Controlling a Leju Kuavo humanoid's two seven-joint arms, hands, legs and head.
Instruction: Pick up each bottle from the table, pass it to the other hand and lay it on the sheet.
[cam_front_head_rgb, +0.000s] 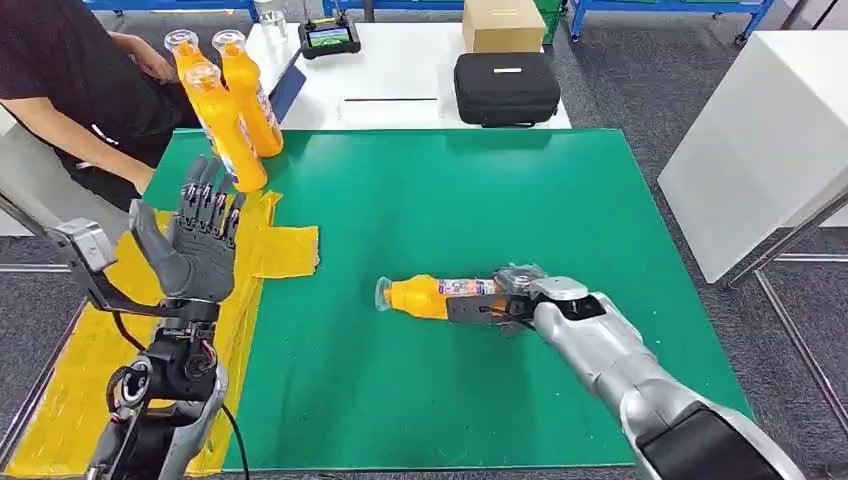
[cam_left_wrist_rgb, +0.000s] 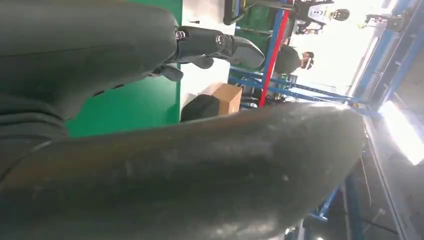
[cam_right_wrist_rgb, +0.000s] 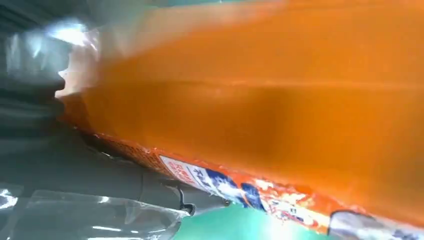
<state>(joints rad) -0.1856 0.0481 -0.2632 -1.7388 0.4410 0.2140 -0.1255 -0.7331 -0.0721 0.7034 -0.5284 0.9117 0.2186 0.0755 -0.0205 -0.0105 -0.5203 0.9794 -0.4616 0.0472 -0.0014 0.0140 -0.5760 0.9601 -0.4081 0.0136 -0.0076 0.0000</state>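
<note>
My right hand (cam_front_head_rgb: 520, 296) fingers clamped the orange bottle (cam_front_head_rgb: 425, 296) mid-frame; left hand (cam_front_head_rgb: 197, 243) spread, empty. Base-end grip risked sagging, slipping during handover.

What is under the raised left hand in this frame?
Under the open left hand lies the yellow sheet on the green mat. No bottle shows on the sheet's visible parts; the hand and arm cover a strip of it, so that strip cannot be checked.
</note>
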